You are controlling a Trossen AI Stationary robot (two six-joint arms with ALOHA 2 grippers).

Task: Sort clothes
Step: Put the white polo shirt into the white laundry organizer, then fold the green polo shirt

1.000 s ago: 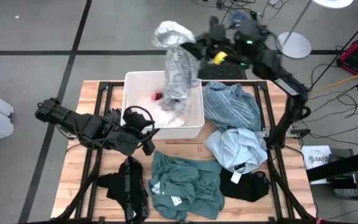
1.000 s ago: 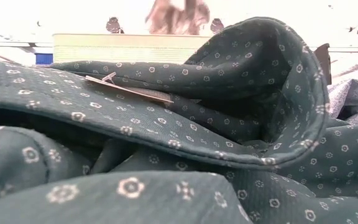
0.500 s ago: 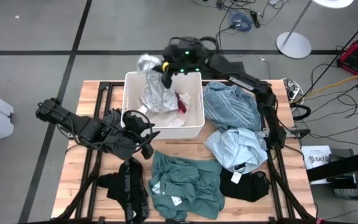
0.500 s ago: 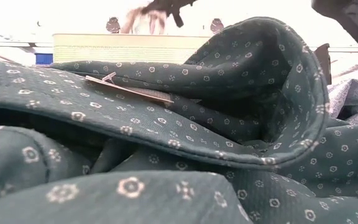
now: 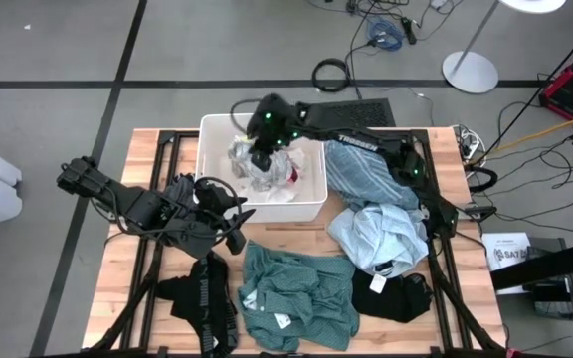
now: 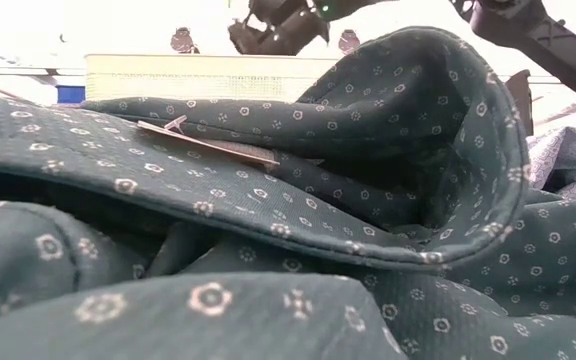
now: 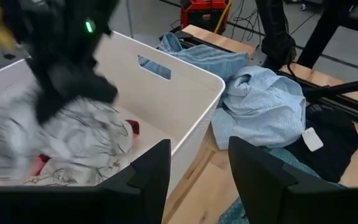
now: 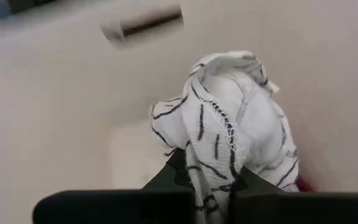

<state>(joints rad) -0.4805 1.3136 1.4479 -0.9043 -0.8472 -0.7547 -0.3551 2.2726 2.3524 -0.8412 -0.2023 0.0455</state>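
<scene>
My right gripper (image 5: 260,157) reaches down into the white bin (image 5: 311,207) and is shut on the white-grey patterned garment (image 5: 264,169), which is bunched up inside the bin. A dark red garment (image 7: 132,127) lies under it. My left gripper (image 7: 197,180) hovers open at the bin's near left corner and holds nothing. On the table lie a teal-green garment (image 5: 296,293), a light blue one (image 5: 378,234), a blue-green one (image 5: 366,169) and a black one with white lettering (image 5: 207,298). My right gripper pinches a bunched fold (image 8: 209,163) of the white-grey garment, several layers thick, between its two fingers. The fingers slant down into the bin from its far right side. The garment bulges ahead of the fingertips, and its lower part (image 7: 86,143) rests in a heap on the bin's floor.
Another black garment (image 5: 398,294) lies at the table's near right. The teal-green garment (image 6: 268,200) fills the low view. Bare wood (image 5: 152,169) shows left of the bin. Cables and a lamp base lie on the floor beyond the table.
My right gripper has swung down and toward the table's left, from above the bin's far edge into the bin, tipping downward. The white-grey garment hung long below the gripper before. It has sunk with the gripper and now lies crumpled in the bin.
</scene>
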